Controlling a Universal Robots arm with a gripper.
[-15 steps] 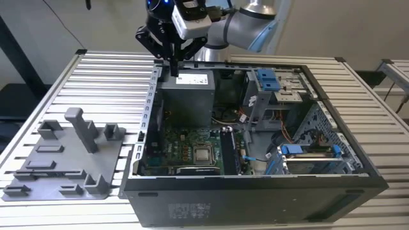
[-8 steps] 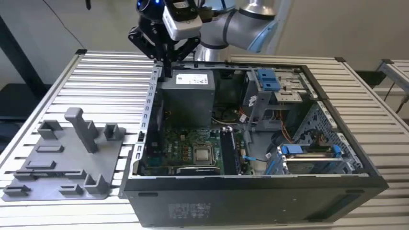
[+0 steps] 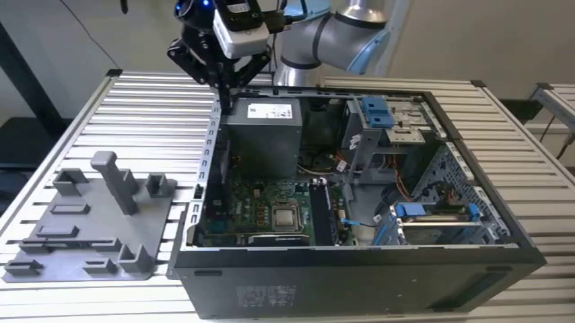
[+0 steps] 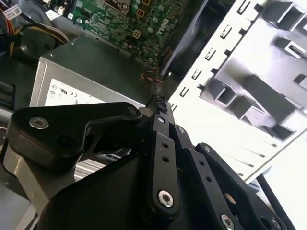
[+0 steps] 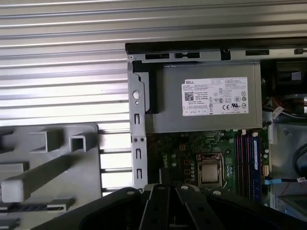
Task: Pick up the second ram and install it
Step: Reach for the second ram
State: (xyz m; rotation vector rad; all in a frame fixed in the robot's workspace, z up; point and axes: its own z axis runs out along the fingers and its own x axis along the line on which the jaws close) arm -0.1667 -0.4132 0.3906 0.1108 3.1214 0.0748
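Observation:
My gripper [image 3: 225, 101] hangs shut above the open computer case's [image 3: 359, 252] wall on the exterior view's left, beside the grey power-supply box [image 3: 262, 134]. Its black fingers meet at the tips in both wrist views [image 4: 157, 103] [image 5: 163, 181], and I see nothing long held between them. On the green motherboard [image 5: 184, 146], a dark blue ram stick [image 5: 254, 163] stands in the slots beside the processor [image 5: 211, 172]. In the exterior view it is a dark upright strip [image 3: 321, 212]. I cannot tell whether it is the second ram.
A grey fixture plate [image 3: 90, 222] with a tall post [image 3: 117, 182] and small blocks lies on the slatted table [image 3: 153, 114], on the exterior view's left of the case. Blue drive brackets [image 3: 378, 111] and cables sit on the case's far side.

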